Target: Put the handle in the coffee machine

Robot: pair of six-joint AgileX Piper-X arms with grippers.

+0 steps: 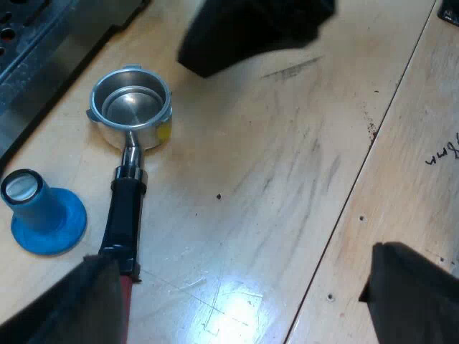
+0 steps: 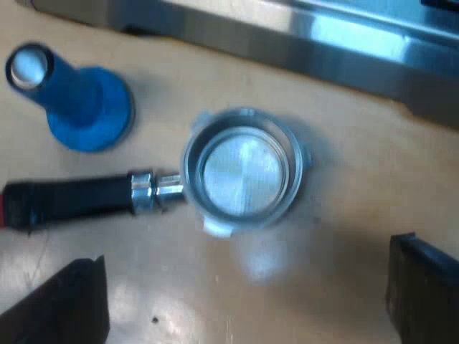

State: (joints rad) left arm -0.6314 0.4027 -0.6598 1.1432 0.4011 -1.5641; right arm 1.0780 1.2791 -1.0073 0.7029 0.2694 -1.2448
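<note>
The metal holder [image 1: 130, 107] lies loose on the wooden table with its empty basket facing up. Its dark handle [image 1: 125, 211] ends in red beside one of my left fingers [image 1: 72, 308]. My left gripper [image 1: 244, 308] is open above the table, wide of the holder and holding nothing. In the right wrist view the holder's basket [image 2: 240, 168] sits just beyond my right gripper [image 2: 244, 301], which is open and empty above it. Its handle [image 2: 79, 197] points away from the basket, along the machine's front.
A blue tamper [image 1: 43, 215] [image 2: 75, 100] stands upright on the table close to the handle. The espresso machine's metal base [image 2: 323, 43] and drip tray [image 1: 36, 43] run just past the holder. A black part of the other arm [image 1: 251, 29] hangs over the table near the basket.
</note>
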